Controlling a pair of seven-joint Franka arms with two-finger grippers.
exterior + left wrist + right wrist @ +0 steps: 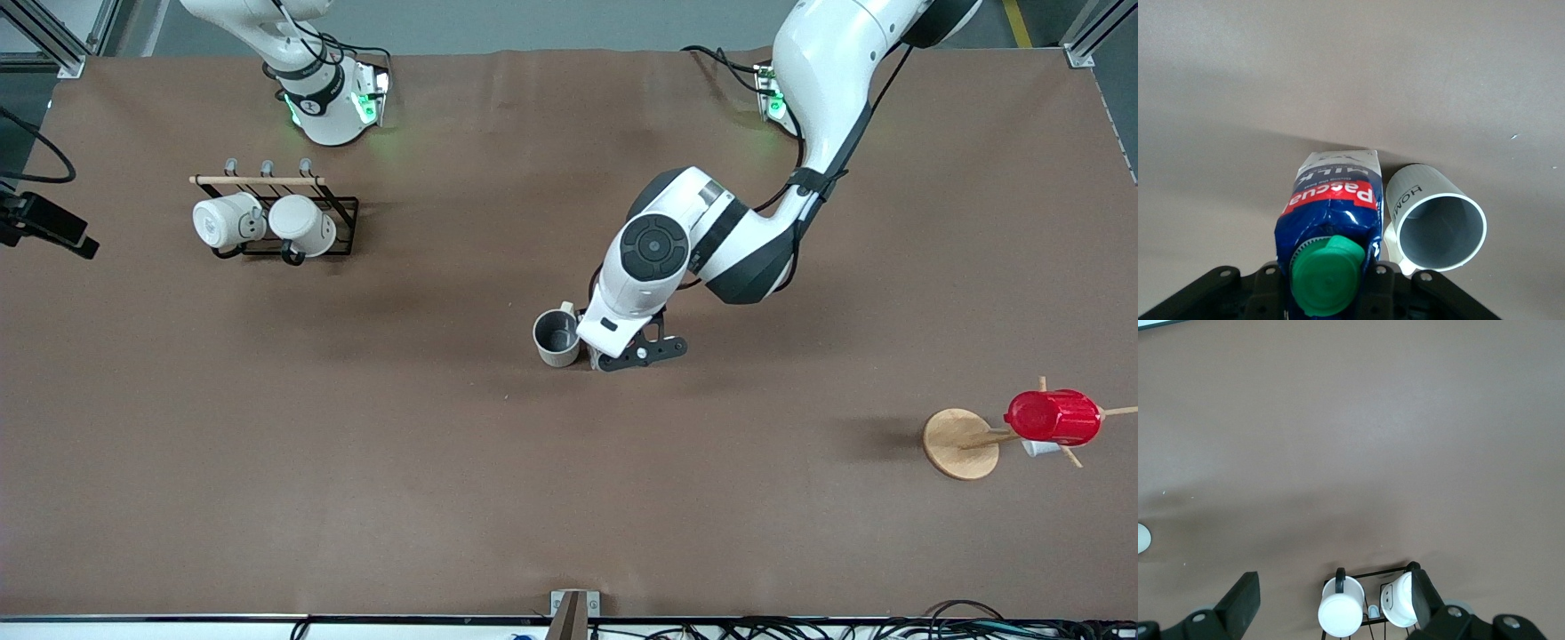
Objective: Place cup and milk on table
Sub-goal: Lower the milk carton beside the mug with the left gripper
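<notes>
Your left tool (1328, 283) is clamped on the milk (1331, 220) near its gabled top, with the carton right beside the cup (557, 338), on the side toward the left arm's end of the counter (444, 462). The cup already stands upright on the counter. Whether the carton's base is fully down I can't tell from here.

Step in hand looks like setting the milk down. Lower straight, no sideways drift: the carton wall sits just off the cup's handle, so any swing nudges the cup. Release only once the base is flat, then lift vertically clear of the green cap (1327, 275).

Carton: glossy coated card, dark blue and white, red label, slightly creased under the grip, so it will give if squeezed hard. Cap is ribbed plastic. Cup: matte cream outside, smooth grey inside, cylindrical, small handle. Counter: plain matte brown.

Right tool (1338, 600) waits high, fingers apart, over the rack with the two white mugs (267, 222), well away from the cup.
</notes>
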